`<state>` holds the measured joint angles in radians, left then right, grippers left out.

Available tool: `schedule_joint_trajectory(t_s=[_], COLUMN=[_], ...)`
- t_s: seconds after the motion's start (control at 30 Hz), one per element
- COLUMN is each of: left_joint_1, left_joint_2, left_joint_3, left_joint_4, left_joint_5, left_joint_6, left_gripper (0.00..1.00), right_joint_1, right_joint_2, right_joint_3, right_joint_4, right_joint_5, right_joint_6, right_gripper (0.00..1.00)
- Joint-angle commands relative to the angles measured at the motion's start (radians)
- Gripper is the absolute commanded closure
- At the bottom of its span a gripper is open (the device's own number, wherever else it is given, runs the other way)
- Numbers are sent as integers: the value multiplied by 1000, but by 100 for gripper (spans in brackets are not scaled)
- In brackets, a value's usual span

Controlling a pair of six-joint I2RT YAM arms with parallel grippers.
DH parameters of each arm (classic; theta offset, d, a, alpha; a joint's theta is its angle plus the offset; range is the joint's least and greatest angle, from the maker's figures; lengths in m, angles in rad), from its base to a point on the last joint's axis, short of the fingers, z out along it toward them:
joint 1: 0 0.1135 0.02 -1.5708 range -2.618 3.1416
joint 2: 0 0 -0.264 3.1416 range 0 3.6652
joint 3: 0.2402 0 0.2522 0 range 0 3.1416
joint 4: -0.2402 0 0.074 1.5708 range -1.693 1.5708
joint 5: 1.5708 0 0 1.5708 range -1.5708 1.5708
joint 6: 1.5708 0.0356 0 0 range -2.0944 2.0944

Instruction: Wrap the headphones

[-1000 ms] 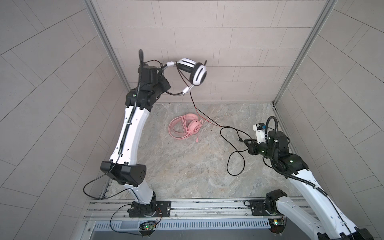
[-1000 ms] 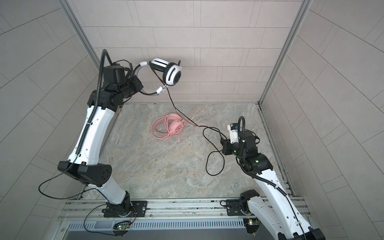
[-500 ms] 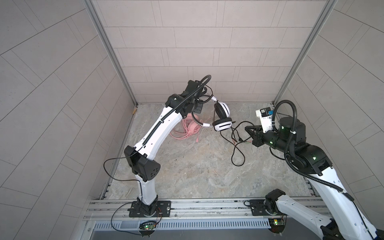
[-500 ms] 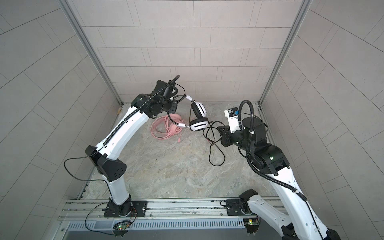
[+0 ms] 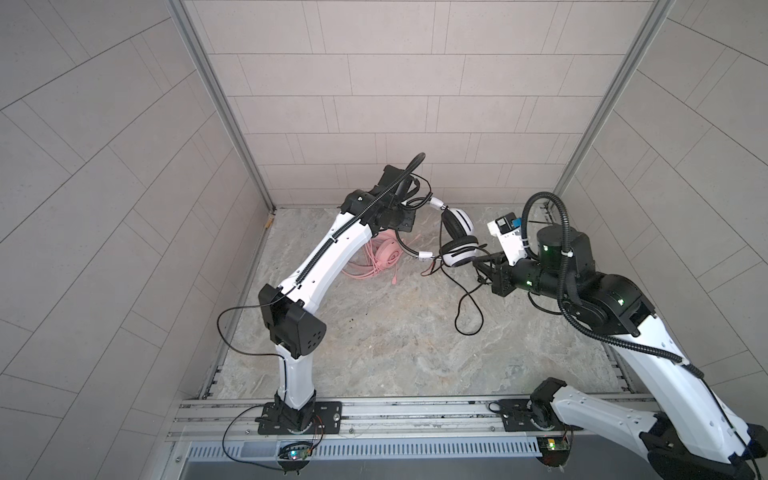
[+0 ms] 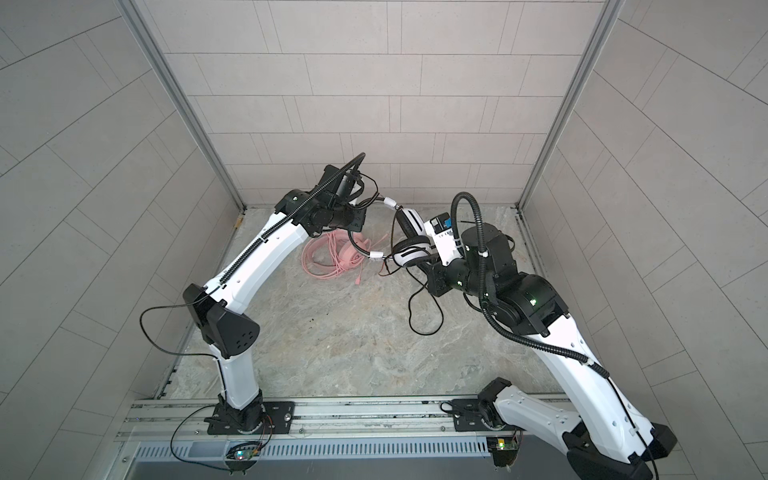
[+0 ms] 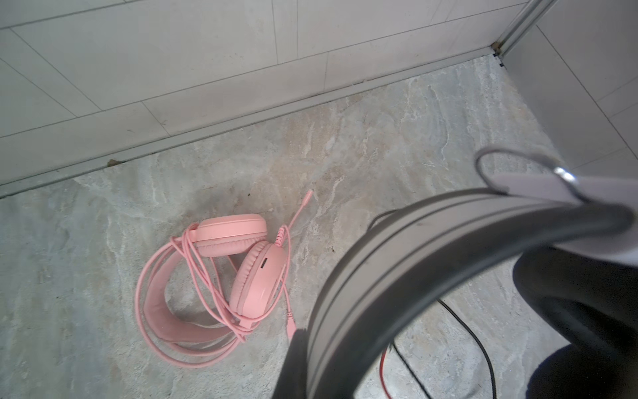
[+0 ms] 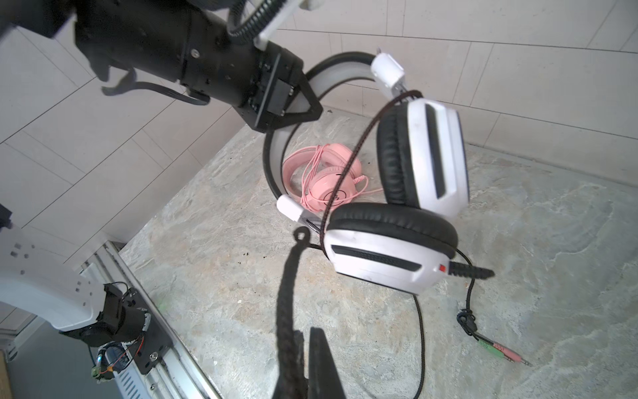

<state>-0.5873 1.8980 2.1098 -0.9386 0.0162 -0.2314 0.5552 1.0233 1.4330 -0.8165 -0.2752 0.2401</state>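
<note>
While left hand [image 8: 305, 107] clamps white-and-black headset [image 5: 457, 251] aloft, right hand [image 5: 482, 266] pinches black cable [image 8: 287, 304] beside it (pink headset [image 7: 259, 279] below).

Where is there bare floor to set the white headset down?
Bare: the wide stone stretch between the looped black cable and the front rail. Crowded: the far middle, with the pink headset and the hanging white headset.

one pink headset [image 7: 257, 286], one white-and-black headset [image 8: 379, 266]
</note>
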Motion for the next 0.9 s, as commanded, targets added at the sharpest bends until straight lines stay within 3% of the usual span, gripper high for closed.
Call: schedule_joint_trajectory(t_s=[0.0,0.23,0.43,0.7,0.87], left_joint_1=[-4,-5,0,1,2], left_joint_2=[-46,-142,-299,-449,-478], left_joint_3=[-43,-195,-352,-477,-517], left_joint_4=[14,-86,-57,-23,-22], left_joint_5=[181,351,307,264,106], left_joint_6=[1,113,174,238,235], left_gripper=[100,99,99,100,100], right_joint_1=[10,9,-35,-199,-226], right_joint_2=[30,140,159,152,145], right_joint_3=[72,200,225,153,156], right_joint_4=[-9,-57,-85,-61,-32], right_joint_5=[41,131,268,197,60], right_joint_6=[-40,-131,-176,-137,-88], right_gripper=[100,100,100,100,100])
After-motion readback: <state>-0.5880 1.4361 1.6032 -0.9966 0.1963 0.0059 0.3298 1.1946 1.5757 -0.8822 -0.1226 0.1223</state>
